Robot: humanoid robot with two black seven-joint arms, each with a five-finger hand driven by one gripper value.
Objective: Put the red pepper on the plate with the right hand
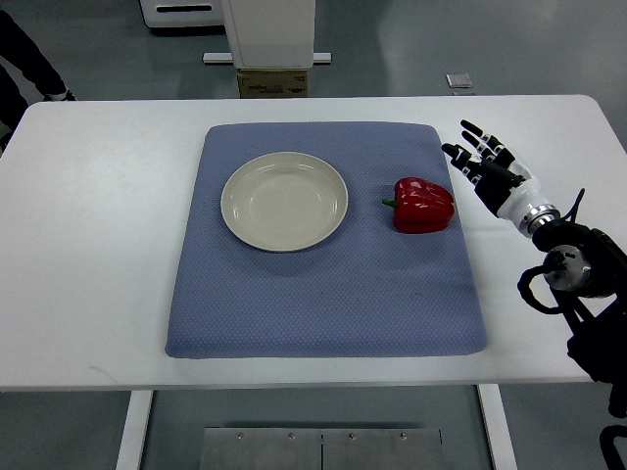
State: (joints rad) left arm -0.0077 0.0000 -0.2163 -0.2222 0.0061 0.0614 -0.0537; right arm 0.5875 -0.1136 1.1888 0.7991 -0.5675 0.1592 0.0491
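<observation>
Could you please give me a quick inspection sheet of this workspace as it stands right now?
Surface: white table with a blue mat laid flat.
Job's things: red pepper on the mat, right of the empty plate, not touching it.
Clutter: nothing seen.
Hands: right hand open beside the pepper, holding nothing; left not in view.
Cables: black cables looped at the right wrist.
Surroundings: grey floor, white stand behind the table.

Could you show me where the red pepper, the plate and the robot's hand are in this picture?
red pepper point(424, 205): top view, middle of its glossy body.
plate point(284, 201): top view, bare centre of the empty dish.
right hand point(487, 168): top view, middle of the hand, fingers spread, beside the pepper, apart from it.
</observation>
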